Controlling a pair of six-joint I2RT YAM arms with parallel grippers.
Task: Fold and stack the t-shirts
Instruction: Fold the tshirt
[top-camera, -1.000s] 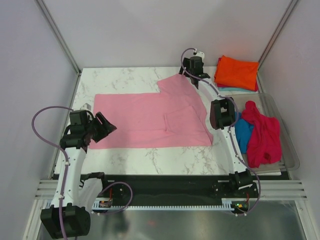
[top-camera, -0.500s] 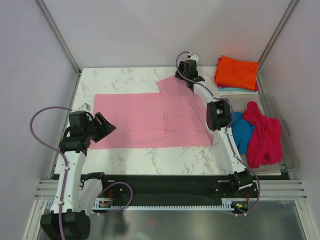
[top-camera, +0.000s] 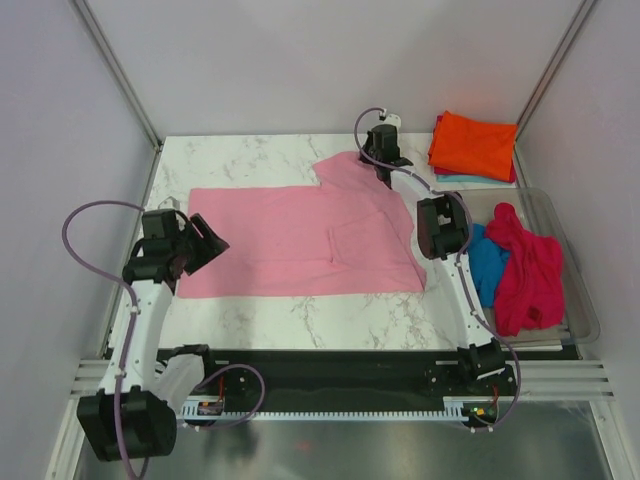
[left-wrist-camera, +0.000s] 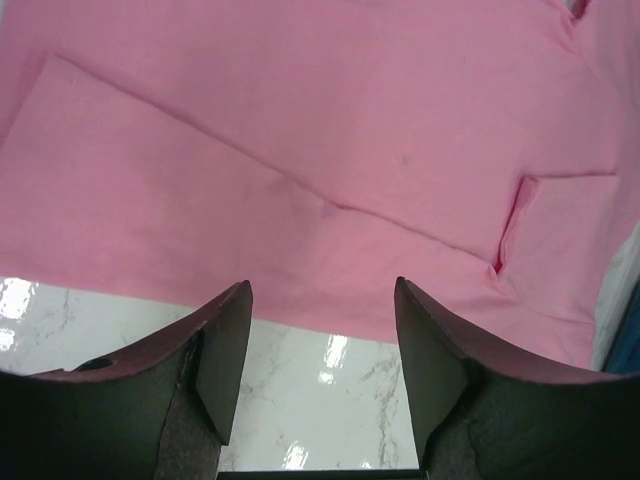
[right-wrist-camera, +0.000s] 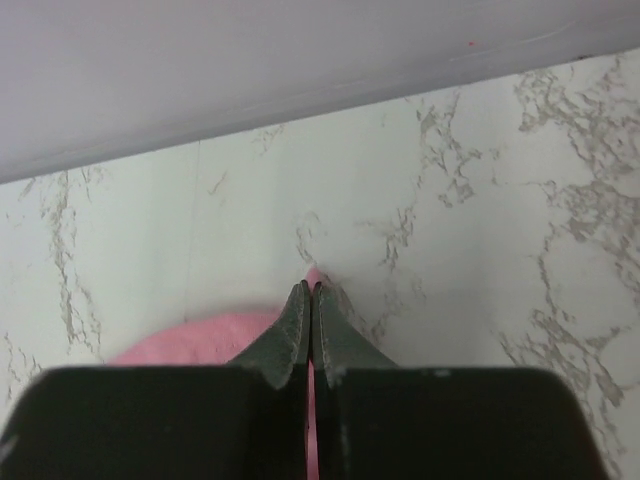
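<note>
The light pink t-shirt (top-camera: 300, 235) lies flat across the middle of the table (top-camera: 250, 150). Its long axis runs from the left edge toward the right edge, and at the right end one part reaches up toward the far edge.

The right gripper (right-wrist-camera: 311, 290) sits on that far tip of the cloth. Its fingers are pressed together with a thin sliver of pink showing between them, so it is pinching the shirt's tip against the marble.

The left gripper (left-wrist-camera: 322, 300) is at the opposite end, by the shirt's near-left corner. Its jaws stand spread and hold nothing, and the near hem runs across just beyond the fingertips. They do not touch the cloth.

Each arm is thus nearest its own end of the shirt. Any fold probably starts from the pinched far tip, drawn back over the body toward the near edge.
</note>
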